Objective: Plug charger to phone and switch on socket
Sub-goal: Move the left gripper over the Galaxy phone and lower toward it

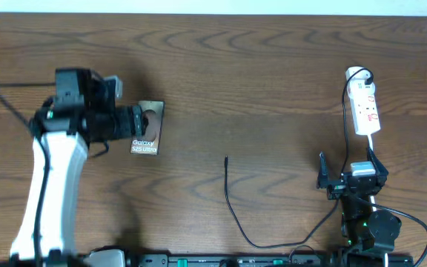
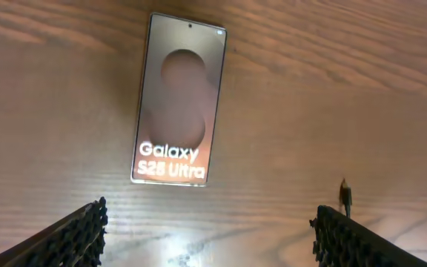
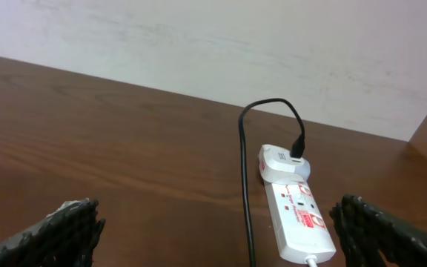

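Tabletop (image 1: 273,59): phone (image 2: 178,111), charger tip (image 1: 226,159) seemingly apart

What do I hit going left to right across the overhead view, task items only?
phone → charger connector tip → socket

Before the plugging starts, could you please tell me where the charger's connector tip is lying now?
In the overhead view, the charger tip lies mid-table, between the phone and the socket, apart from both.
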Motion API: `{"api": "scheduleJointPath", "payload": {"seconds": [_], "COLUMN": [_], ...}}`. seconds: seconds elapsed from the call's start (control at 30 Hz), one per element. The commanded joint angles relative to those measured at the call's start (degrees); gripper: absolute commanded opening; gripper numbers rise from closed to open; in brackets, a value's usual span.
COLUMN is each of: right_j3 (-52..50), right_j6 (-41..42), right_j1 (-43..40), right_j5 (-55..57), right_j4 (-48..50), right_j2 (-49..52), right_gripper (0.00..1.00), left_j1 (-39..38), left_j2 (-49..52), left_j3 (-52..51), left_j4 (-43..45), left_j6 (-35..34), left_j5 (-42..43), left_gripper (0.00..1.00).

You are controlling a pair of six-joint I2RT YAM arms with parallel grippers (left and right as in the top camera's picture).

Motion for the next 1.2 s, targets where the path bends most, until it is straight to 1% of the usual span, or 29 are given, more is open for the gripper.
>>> {"api": "scheduleJointPath", "payload": {"seconds": [0.0,0.1,0.13,0.17,0.2,0.23,0.27,0.3,0.6,0.83,1.0,1.17], "right_j3": [-0.07,-0.07,-0.07,-0.07,-0.07,-0.07,-0.07,-0.07,-0.07,-0.07,-0.07,-0.07], "right_j6": [0.66,0.66,0.66,0.66,0.66,0.66,0.66,0.66,0.66,0.66,0.66,0.66], "right_j1": [0.31,0.31,0.31,0.31,0.28,0.28,0.31,0.31,0.31,0.31,0.31,0.31], "right_j5": [0.22,0.22,0.22,0.22,0.22,0.24,0.22,0.22,0.22,0.22,0.22,0.22], "right_j4": [-0.26,-0.26,-0.26,-0.26,-0.26,-0.26,-0.26,-0.26,-0.26,-0.26,-0.26,-0.26], "right_j2": [-0.17,-0.20,-0.20,-0.20,-0.20,-0.17,-0.20,-0.20,-0.20,-0.17,-0.17,-0.17], "right_gripper": [0.99,0.99,0.99,0.99,0.99,0.99,0.99,0.99,0.99,0.99,0.99,0.99], "left_j1": [0.24,0.24,0.24,0.24,0.24,0.24,0.24,0.24,0.17,-1.64,-2.69,-3.72], "left_j2": [4.24,6.34,6.71,6.97,6.97,6.97,6.95,6.95,6.95,7.23,8.76,14.32], "left_j3": [1.73,1.68,1.62,1.62,1.62,1.62,1.62,1.62,3.58,10.14,11.19,11.19], "left_j4": [-0.57,-0.59,-0.57,-0.35,-0.17,0.07,0.31,0.31,1.36,-3.37,-4.20,-6.21], "left_j6": [1.66,1.66,1.68,1.68,1.66,1.66,1.66,1.66,1.68,1.92,1.42,1.49], "left_j5": [-0.11,-0.13,-0.13,-0.13,-0.13,-0.13,-0.13,-0.13,-0.96,-13.70,-14.10,-14.10], "left_gripper": [0.87,0.87,0.75,0.56,0.52,0.53,0.92,0.95,0.96,0.96,0.96,0.96]}}
